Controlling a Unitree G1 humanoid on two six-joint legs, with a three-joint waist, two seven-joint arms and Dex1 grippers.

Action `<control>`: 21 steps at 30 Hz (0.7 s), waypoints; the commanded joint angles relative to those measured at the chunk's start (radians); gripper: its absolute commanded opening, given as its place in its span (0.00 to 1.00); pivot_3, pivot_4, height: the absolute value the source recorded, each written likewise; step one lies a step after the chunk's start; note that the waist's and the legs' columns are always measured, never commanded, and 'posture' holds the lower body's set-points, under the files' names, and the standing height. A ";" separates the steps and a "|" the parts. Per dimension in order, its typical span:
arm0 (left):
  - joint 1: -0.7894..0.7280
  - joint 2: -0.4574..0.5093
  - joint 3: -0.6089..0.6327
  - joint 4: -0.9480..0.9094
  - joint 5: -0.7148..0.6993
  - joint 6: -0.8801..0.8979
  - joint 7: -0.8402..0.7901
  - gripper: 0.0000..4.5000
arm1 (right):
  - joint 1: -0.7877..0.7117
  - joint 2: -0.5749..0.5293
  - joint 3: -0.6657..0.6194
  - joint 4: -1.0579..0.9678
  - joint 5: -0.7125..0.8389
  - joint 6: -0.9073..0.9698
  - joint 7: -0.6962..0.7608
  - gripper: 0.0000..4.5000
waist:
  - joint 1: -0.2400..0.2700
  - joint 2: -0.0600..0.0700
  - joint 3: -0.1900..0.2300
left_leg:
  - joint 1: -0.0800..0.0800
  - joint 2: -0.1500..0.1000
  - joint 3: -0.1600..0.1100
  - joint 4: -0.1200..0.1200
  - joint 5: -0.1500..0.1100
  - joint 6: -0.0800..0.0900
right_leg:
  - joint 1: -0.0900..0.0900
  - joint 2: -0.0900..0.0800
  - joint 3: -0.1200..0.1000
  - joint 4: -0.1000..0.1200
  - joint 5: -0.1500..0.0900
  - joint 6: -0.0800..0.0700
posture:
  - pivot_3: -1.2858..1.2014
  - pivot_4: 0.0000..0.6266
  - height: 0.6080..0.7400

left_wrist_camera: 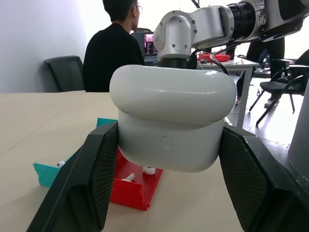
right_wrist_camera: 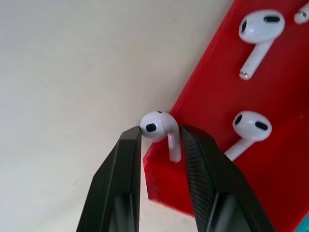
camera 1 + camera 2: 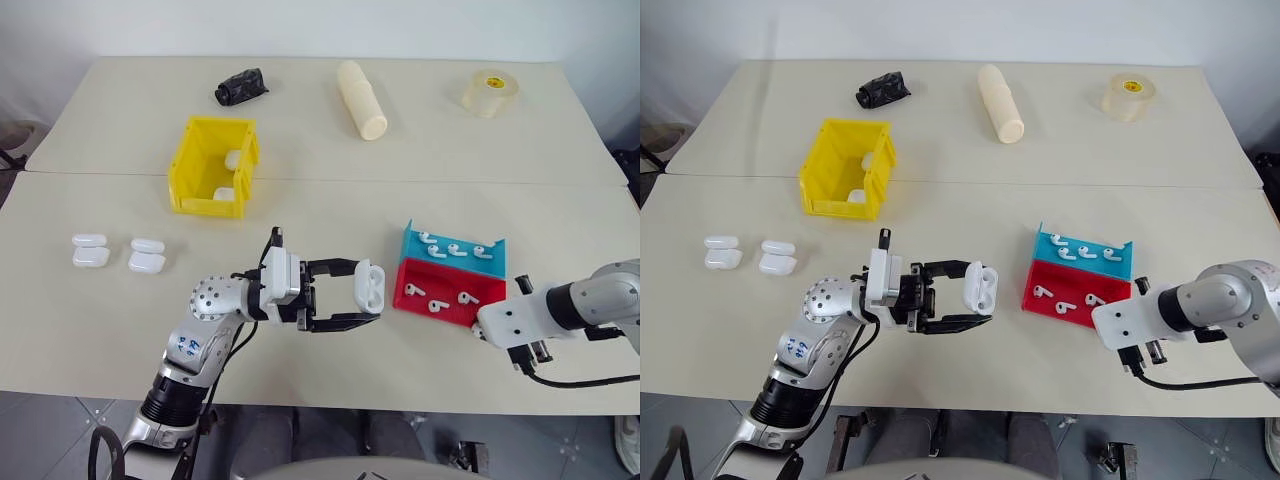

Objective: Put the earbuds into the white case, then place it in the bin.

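The left gripper (image 3: 372, 296), low in the centre of the head view, is clamped on a white case (image 3: 369, 284) and holds it above the table (image 3: 320, 340), its two black fingers (image 1: 87, 188) pressing the case's two sides. In the left wrist view the case's lid sits above its body, and the head view shows the case open.

At the lower right of the frame, the right gripper (image 2: 161, 137) pinches one earbud (image 2: 161, 130) between its narrow-set fingers, right at the near corner of the red tray (image 3: 480, 305). More earbuds lie in this tray, three showing in the head view (image 3: 437, 297), and four more lie in the blue tray (image 3: 412, 240), which touches the red one on its far side.

The yellow bin (image 3: 190, 160) stands in the upper left of the frame, well apart from both grippers, with two white cases (image 3: 228, 178) inside it. Two further cases lie on the table at the far left (image 3: 90, 250).

Along the top of the frame lie a black crumpled object (image 3: 240, 87), a cream cylinder (image 3: 361, 100) and a roll of tape (image 3: 490, 92). In the left wrist view, a person in dark clothes (image 1: 113, 53) sits beyond the table, facing away.
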 commanded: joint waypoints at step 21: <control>0.006 -0.001 0.002 -0.059 -0.021 0.003 0.018 0.62 | 0.008 0.027 0.006 0.025 0.000 -0.087 0.002 0.13 | 0.000 0.000 0.000 | 0.000 0.000 0.000 0.000 0.000 0.000 | 0.000 0.000 0.000 0.000 0.000 0.000 | 0.52 0.24 1.00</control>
